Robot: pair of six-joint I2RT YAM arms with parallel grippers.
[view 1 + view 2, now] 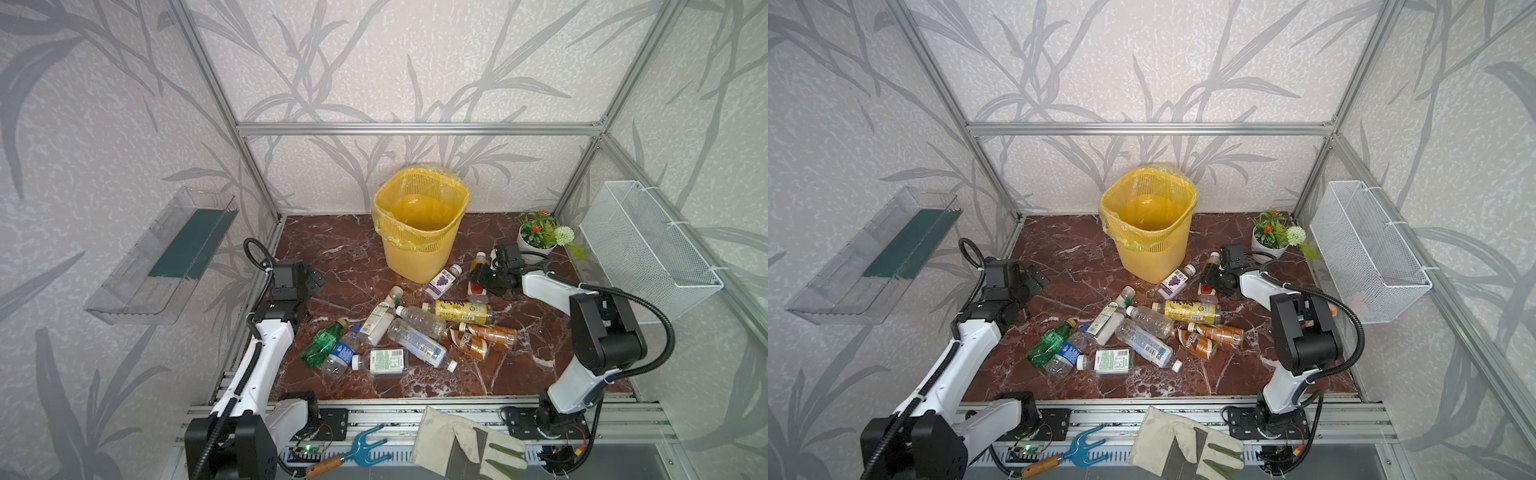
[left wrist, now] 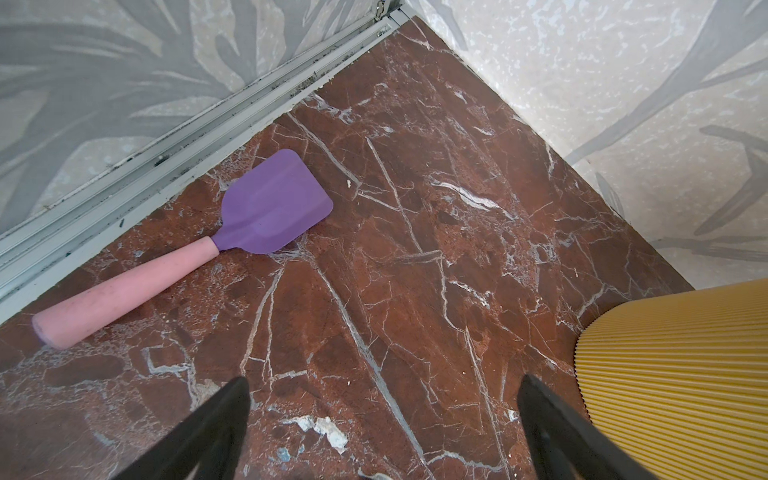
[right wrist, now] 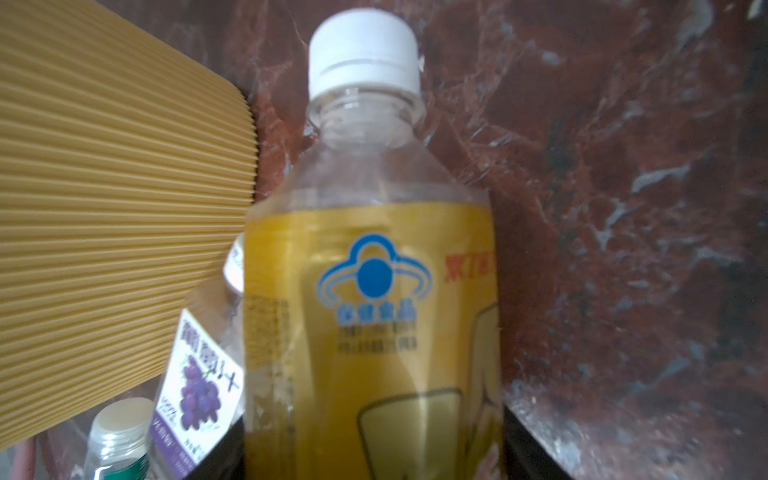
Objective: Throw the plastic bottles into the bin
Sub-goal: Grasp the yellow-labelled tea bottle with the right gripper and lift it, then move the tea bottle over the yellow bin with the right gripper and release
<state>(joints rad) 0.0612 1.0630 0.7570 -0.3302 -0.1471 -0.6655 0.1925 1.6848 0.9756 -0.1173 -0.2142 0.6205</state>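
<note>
Plastic bottles (image 1: 419, 332) lie in a heap at the centre of the tabletop (image 1: 345, 253), at 6 o'clock from the bin (image 1: 419, 249) in both top views. One yellow-labelled bottle (image 3: 370, 332), cap toward 12 o'clock, sits between the fingers of the right hand (image 1: 480, 279), at 2 o'clock of the heap; whether the fingers clamp it cannot be told. Left hand (image 2: 386, 380), fingers wide apart over bare tabletop, hovers at 9 o'clock, well apart from the heap.
</note>
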